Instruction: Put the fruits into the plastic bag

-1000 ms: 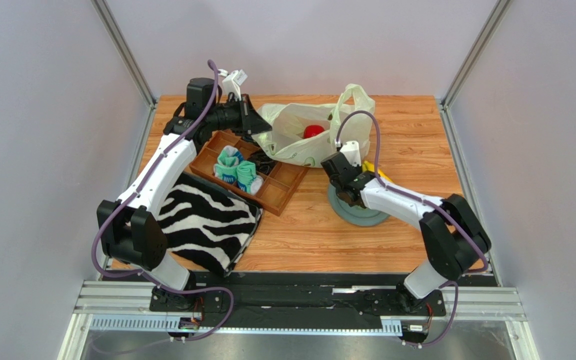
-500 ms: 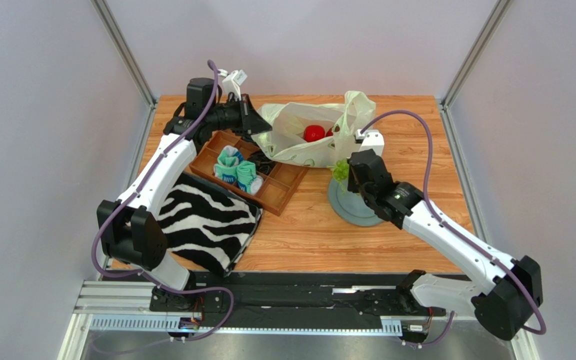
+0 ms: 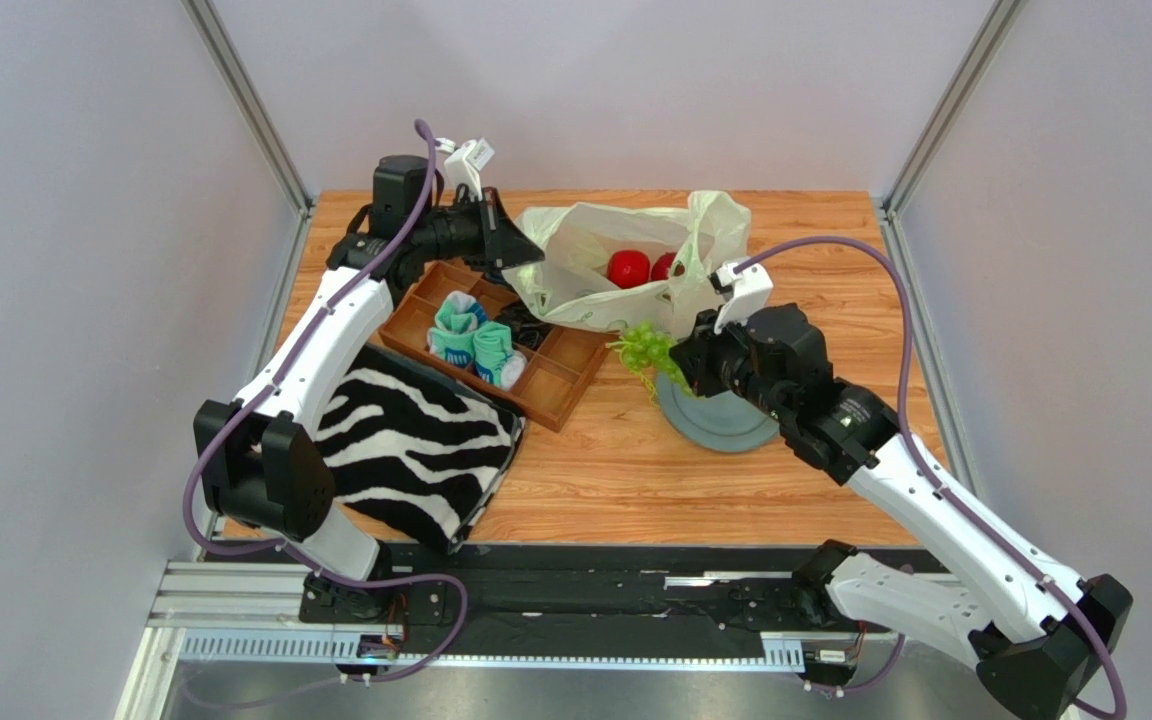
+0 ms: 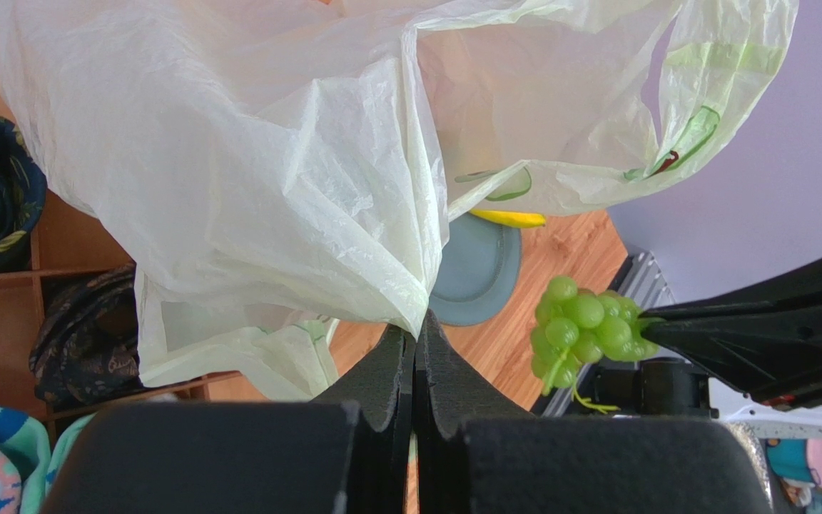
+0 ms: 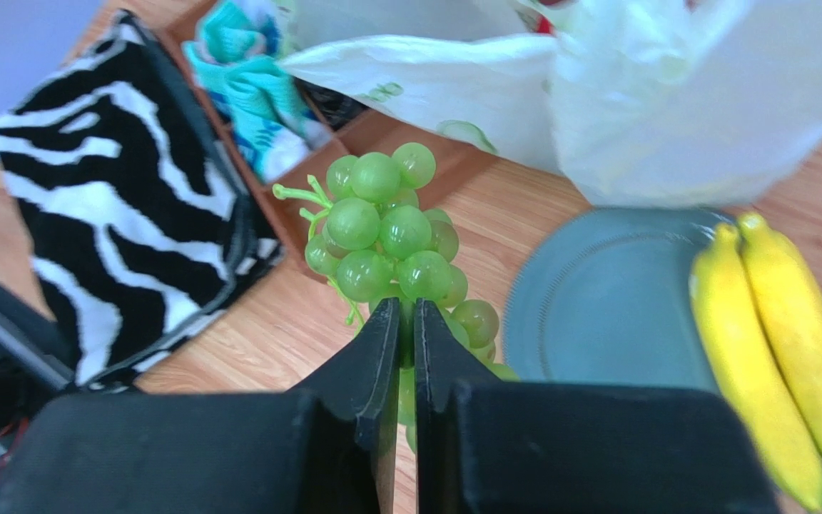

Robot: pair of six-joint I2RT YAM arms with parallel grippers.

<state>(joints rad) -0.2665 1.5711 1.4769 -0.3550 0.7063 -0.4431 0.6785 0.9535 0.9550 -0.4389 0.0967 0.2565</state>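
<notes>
Left arm stretched far forward; left gripper fingers pinched tight on plastic bag. Right arm extended forward-left; right gripper clamped on grape bunch.

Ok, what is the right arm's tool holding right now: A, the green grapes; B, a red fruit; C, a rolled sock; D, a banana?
A: the right tool is shut on the green grapes, while both bananas lie untouched on the grey plate.
</notes>
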